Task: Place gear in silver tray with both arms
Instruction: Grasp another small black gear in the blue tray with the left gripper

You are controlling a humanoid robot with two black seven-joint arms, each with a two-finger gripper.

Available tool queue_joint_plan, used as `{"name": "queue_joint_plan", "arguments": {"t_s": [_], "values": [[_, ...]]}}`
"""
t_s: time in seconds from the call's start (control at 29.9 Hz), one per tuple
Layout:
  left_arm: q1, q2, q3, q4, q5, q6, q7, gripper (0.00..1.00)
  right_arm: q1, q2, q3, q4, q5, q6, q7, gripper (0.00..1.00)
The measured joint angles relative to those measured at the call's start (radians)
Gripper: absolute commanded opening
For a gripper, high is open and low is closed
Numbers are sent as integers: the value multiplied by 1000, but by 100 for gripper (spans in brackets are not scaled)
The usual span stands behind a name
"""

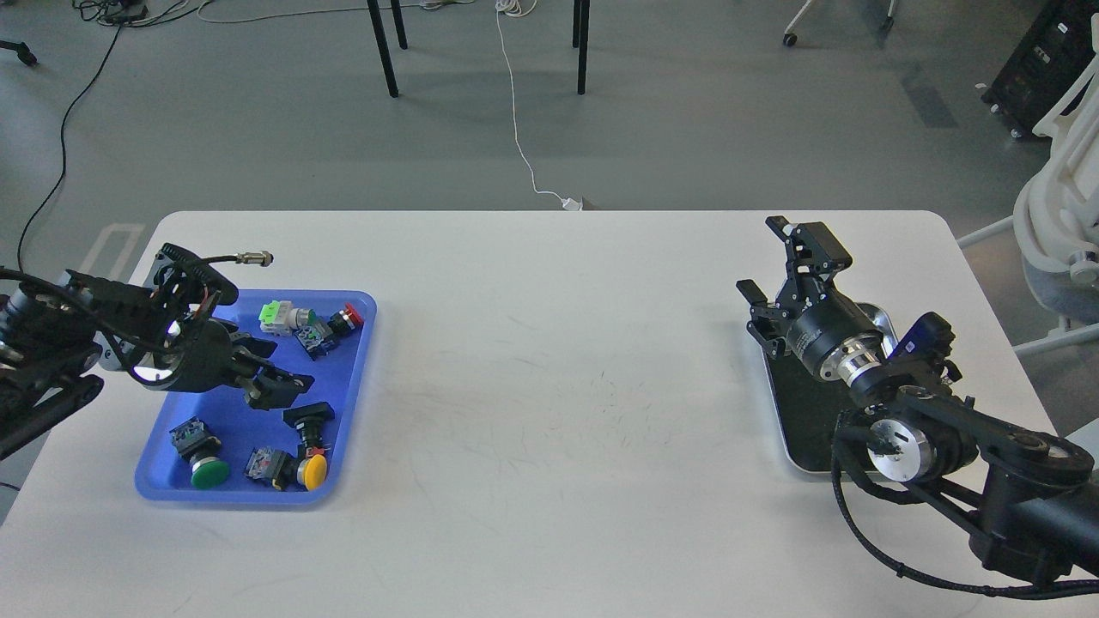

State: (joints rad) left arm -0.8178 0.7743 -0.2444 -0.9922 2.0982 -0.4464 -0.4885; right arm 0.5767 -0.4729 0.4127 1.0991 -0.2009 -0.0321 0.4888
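Left gripper (275, 388) low in blue tray (356, 378), jaw state unclear, gear hidden. Right gripper (777, 270) jaws apart above silver tray (783, 446). Gear judged small, rigid, light; grip across rim

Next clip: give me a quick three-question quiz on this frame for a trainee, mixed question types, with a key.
1. True or false: the silver tray lies on the table's right side, partly under the right arm.
2. Which hand is over the blue tray? A) left hand B) right hand C) both
3. Fill in: the push button with the yellow cap lies in the ___ tray.

Key
1. True.
2. A. The right hand is raised by the silver tray's far end, fingers spread.
3. Blue, near its front edge, right of the button with the green cap.
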Motion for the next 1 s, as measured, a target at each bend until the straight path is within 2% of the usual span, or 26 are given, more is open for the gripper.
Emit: {"name": "queue_joint_plan", "arguments": {"t_s": [0.33, 0.43, 1.0], "values": [[5, -10, 23, 35, 0, 0, 0, 62, -3, 0, 0, 0, -1, 0, 0, 98], [7, -12, 23, 41, 0, 1, 0, 37, -3, 1, 0, 0, -1, 0, 0, 98], [12, -30, 25, 79, 0, 8, 0, 39, -6, 3, 0, 3, 0, 0, 0, 98]]}}
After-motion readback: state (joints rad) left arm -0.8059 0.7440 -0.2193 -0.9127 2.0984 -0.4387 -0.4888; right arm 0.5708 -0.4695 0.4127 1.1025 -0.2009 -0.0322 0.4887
